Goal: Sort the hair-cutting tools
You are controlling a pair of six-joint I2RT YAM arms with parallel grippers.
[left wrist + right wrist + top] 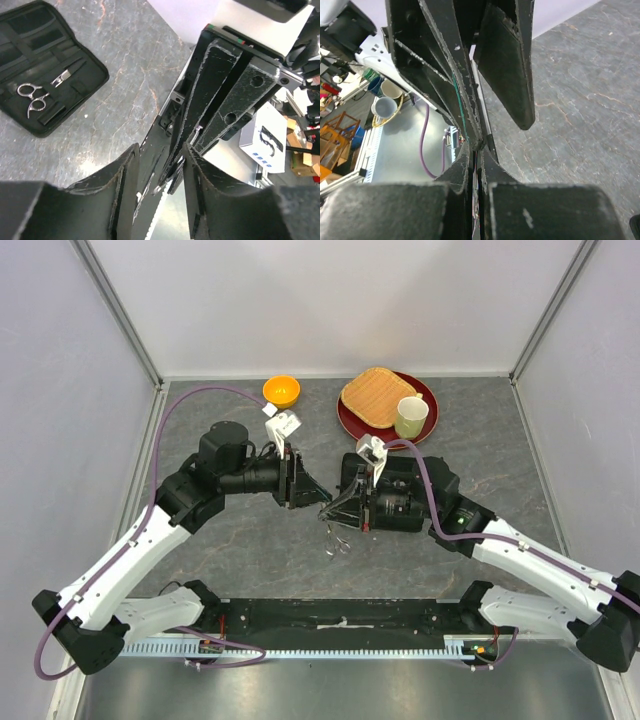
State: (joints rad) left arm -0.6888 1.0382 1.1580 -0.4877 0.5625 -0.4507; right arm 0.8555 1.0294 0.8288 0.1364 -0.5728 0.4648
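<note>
Left wrist view: my right jaws are clenched on what looks like a pair of silver scissors, my left jaws half-spread around it, not gripping. One pair of scissors (pixel 32 97) lies in the open case (pixel 86 86). From above, one pair of scissors (pixel 337 540) shows near-centre over the worktop (pixel 240 560), possibly the held pair. Sorting seems midway; no comb seen.

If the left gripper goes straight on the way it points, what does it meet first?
Most likely the right gripper: shut, it stands directly ahead, its tip nearly between the open jaws of the left gripper. Exact depth is unclear.
</note>
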